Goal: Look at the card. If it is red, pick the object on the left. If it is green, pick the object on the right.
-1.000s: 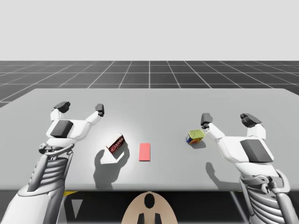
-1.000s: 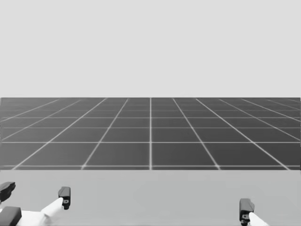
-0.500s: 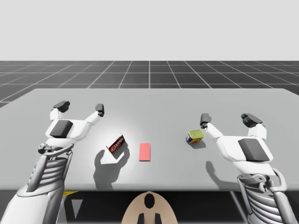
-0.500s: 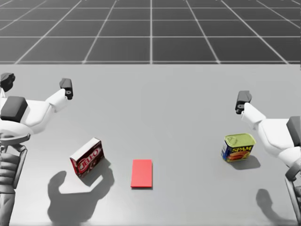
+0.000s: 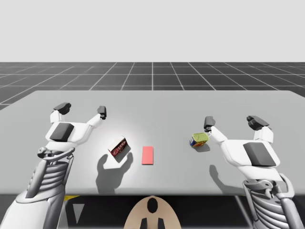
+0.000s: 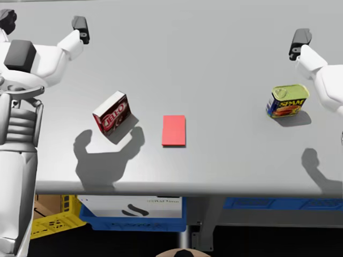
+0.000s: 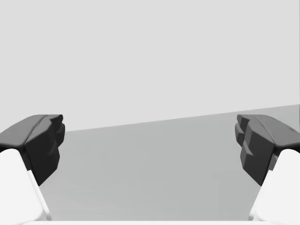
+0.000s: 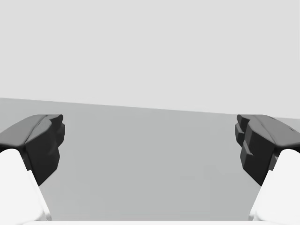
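Listing our holdings at the table (image 5: pixel 157 102), with changes noted.

1. Card (image 5: pixel 147 155): red, lying flat near the front edge, between box and can and touching neither.
2. Box (image 5: pixel 117 147): dark red, on the table just left of the card, turned at an angle to it.
3. Can (image 5: pixel 199 139): yellow-topped with a blue side, right of the card and well apart from it.
4. Left gripper (image 5: pixel 82 109): fingers spread wide with nothing between them, hanging beyond the box and apart from it. Our left wrist view shows bare table ahead.
5. Right gripper (image 5: pixel 233 122): likewise spread and empty. Its inner finger is near the can but not on it.
6. Bins (image 6: pixel 134 224): blue and yellow, under the table's front edge.

Changes: our head has turned further down, so the head view now takes in the front edge and the bins below. In the high view the card, box and can lie where they did, and both grippers remain spread as before.
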Tool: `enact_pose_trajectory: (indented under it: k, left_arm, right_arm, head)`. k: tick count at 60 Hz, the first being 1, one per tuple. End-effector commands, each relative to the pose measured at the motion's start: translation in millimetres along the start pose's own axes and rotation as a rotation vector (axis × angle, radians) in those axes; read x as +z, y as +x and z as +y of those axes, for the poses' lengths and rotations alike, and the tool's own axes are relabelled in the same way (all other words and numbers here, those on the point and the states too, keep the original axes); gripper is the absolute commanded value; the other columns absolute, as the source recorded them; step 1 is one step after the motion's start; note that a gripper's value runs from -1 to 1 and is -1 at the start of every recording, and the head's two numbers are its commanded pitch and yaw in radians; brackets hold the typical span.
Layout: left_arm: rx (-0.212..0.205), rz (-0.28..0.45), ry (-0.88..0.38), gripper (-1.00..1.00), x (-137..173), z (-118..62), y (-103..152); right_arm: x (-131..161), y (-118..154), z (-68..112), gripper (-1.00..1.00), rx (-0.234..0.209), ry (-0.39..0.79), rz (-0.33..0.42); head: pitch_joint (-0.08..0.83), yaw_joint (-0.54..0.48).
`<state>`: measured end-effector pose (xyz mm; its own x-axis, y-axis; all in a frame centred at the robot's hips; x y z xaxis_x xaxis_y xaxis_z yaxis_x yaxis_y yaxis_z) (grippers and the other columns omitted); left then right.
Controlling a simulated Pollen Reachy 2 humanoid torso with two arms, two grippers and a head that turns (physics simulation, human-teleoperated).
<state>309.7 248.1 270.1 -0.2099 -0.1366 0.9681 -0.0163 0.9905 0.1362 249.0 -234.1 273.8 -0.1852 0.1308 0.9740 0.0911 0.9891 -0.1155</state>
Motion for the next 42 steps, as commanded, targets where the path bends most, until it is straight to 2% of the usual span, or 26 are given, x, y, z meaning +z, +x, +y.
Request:
enact_pose_trajectory:
  k: [1,12,32,42]
  left_arm:
    - [-0.002,-0.001,-0.001,-1.0,0.4,-0.5,0.8]
    - [-0.002,0.003,0.002,-1.0,-0.2,-0.6,0.1]
    - [-0.002,0.005,0.001,-1.0,-0.5,-0.9,-0.9]
    - [0.002,-0.001,-0.006,-1.0,1.2,-2.9,0.8]
  right_arm:
    - [1.3,0.2,2.2,-1.0,-0.003,0.003,0.0]
    - [1.7,0.3,3.3,-1.0,0.003,0.007,-0.003]
    - [1.7,0.5,3.0,-1.0,0.0,0.01,-0.005]
    - [1.6,-0.8,3.0,-1.0,0.0,0.01,-0.003]
  head:
    - [0.785,0.06]
    - [0.769,0.1]
    - [0.744,0.26]
    - [0.734,0.28]
